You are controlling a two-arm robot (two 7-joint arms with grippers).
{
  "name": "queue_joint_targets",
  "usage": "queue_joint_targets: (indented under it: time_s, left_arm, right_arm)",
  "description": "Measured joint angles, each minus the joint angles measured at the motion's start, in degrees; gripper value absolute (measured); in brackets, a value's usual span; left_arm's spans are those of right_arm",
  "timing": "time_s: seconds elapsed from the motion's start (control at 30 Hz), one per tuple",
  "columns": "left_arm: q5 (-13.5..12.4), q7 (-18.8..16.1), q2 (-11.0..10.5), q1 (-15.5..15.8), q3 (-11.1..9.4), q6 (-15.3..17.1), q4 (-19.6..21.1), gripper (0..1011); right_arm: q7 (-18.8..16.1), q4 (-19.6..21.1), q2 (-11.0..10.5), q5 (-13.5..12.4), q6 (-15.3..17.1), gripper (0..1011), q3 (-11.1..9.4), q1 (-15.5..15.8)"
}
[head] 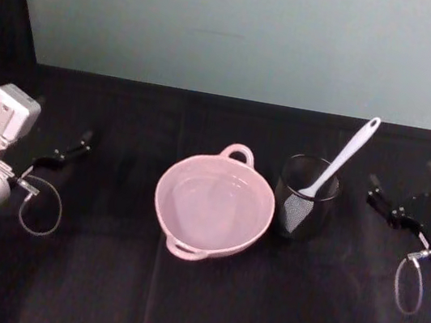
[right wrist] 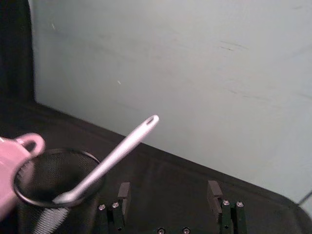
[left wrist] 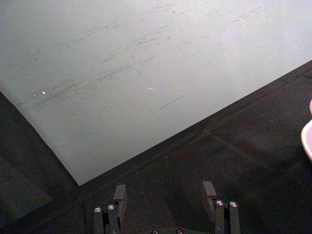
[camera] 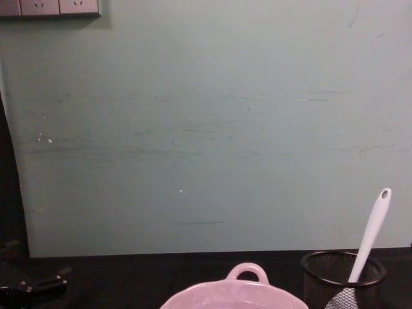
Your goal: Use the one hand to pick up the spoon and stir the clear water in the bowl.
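The pale pink bowl (head: 214, 206) sits mid-table with clear water (head: 212, 210) barely showing inside; its rim also shows in the chest view (camera: 232, 293). The white spoon (head: 340, 161) stands head-down in a black wire-mesh cup (head: 305, 199), handle leaning up and to the right (right wrist: 114, 153) (camera: 368, 238). My right gripper (head: 385, 203) hovers to the right of the cup, open and holding nothing (right wrist: 168, 192). My left gripper (head: 69, 151) rests far left of the bowl, open with nothing between its fingers (left wrist: 163, 192).
A black cloth (head: 97, 290) covers the table, and a pale green wall (head: 261, 29) stands behind it. Loose cable loops hang by each wrist (head: 40, 207) (head: 409, 286). Open cloth lies between the left gripper and the bowl.
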State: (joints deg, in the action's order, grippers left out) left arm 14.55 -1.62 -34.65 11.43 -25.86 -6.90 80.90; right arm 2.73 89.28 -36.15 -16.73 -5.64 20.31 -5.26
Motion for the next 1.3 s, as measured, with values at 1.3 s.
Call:
queue_joint_targets:
  time_s: [1.3]
  left_arm:
    - [0.00, 0.00, 0.00, 0.00, 0.00, 0.00, 0.00, 1011]
  right_arm:
    - [-24.89, -14.70, 15.07, -32.52, 7.11, 1002, -8.49, -10.08]
